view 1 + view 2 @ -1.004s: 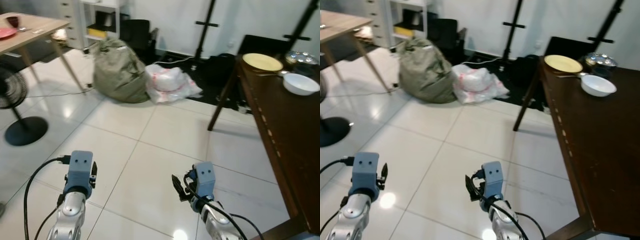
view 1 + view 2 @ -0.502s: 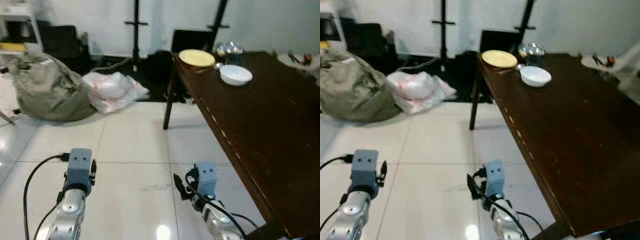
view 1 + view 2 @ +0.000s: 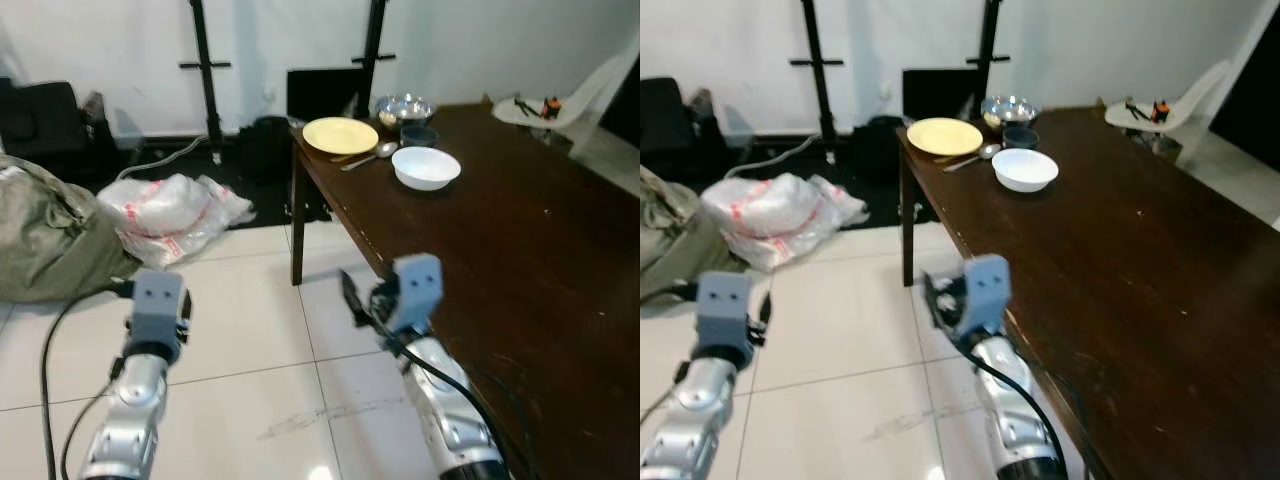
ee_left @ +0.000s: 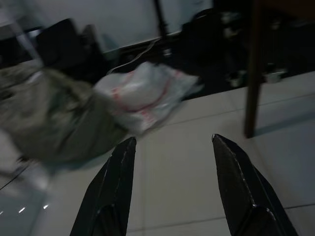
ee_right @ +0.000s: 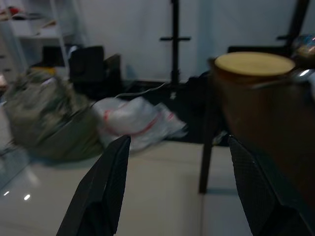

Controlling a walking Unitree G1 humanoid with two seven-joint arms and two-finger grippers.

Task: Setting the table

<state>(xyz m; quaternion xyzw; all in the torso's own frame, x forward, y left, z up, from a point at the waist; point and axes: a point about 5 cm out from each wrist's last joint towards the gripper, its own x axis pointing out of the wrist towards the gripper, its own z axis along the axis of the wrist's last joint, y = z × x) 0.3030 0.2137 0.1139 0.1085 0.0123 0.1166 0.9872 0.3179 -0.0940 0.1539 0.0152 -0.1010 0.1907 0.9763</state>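
Observation:
A dark wooden table (image 3: pixel 520 260) stands ahead on my right. At its far end lie a yellow plate (image 3: pixel 340 134), a spoon (image 3: pixel 366 155), a white bowl (image 3: pixel 426 167), a metal bowl (image 3: pixel 403 105) and a dark cup (image 3: pixel 418 134). My right gripper (image 3: pixel 353 297) hangs open and empty beside the table's near long edge; its wrist view shows the yellow plate (image 5: pixel 254 63) ahead, above the table leg (image 5: pixel 206 147). My left gripper (image 4: pixel 172 139) is open over the tiled floor, holding nothing.
A green sack (image 3: pixel 40 240) and a white plastic bag (image 3: pixel 165 210) lie on the floor to the left. Black stands (image 3: pixel 205 70) and dark cases line the back wall. A white chair (image 3: pixel 565 95) with small items sits past the table's far right corner.
The camera has swung right, so the table now lies ahead and the sack has slid off left. My right arm has risen beside the table edge. Both grippers stay open.

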